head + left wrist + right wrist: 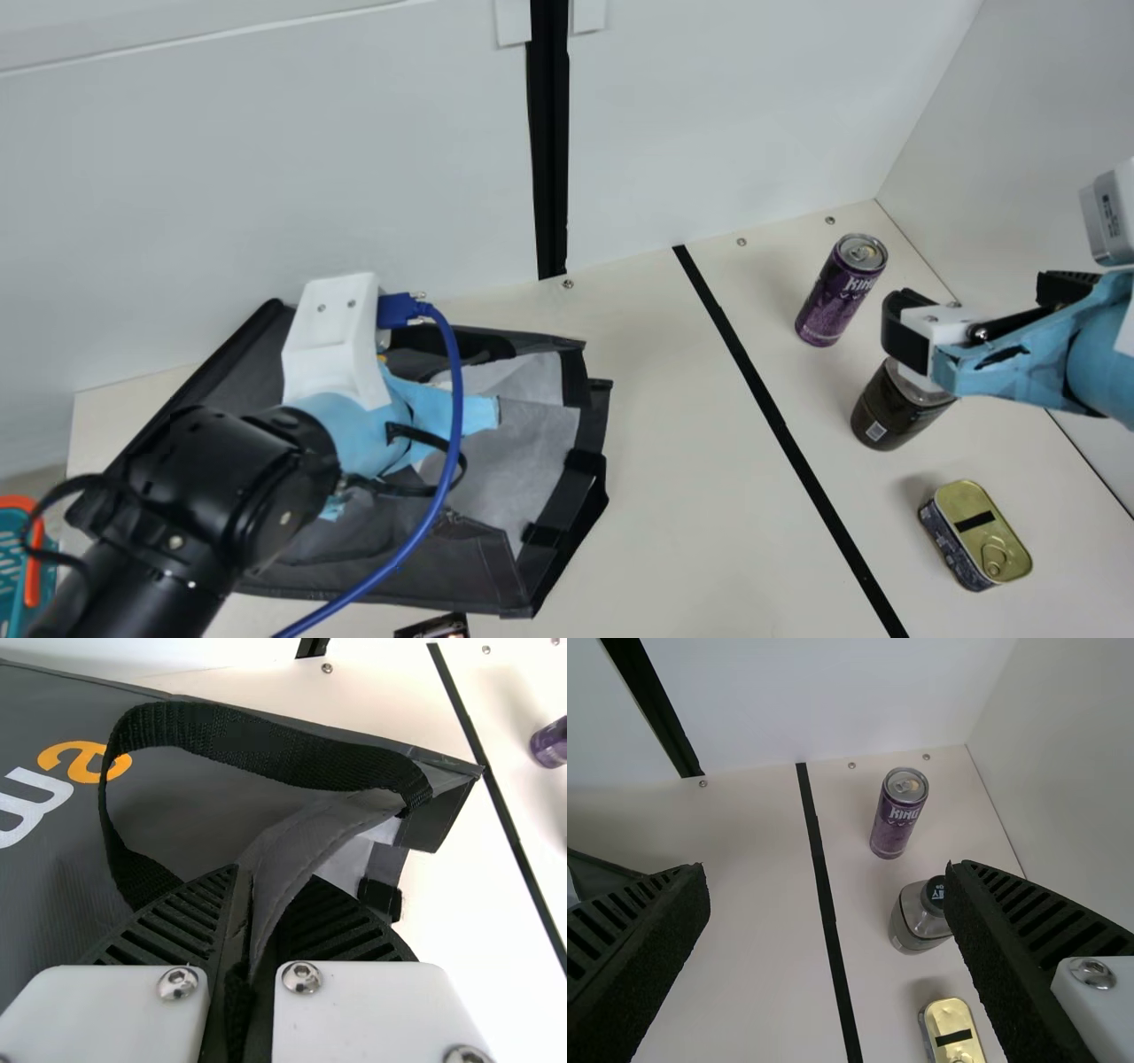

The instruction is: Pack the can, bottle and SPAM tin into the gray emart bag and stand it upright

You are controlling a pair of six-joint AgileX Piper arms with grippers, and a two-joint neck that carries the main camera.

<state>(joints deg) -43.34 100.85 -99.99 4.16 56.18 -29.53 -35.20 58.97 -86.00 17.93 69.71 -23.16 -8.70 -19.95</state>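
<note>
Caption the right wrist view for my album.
Purple metal can, squat black-capped bottle and gold-topped rectangular tin, beyond open black jaws.

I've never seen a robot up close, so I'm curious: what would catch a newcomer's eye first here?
Probably the big gray bag, lying down on the left, its cloth pinched in the left gripper. Next, the purple can standing at the back right, then the gold-topped tin nearer the front.

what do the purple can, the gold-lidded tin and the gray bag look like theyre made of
Can: metal, probably aluminum, with glossy print and a bare silvery lid.
Tin: metal, judging by the shiny gold lid and ring pull.
Bag: matte, creased fabric, perhaps coated; its ribbed strap looks like woven webbing.
</note>
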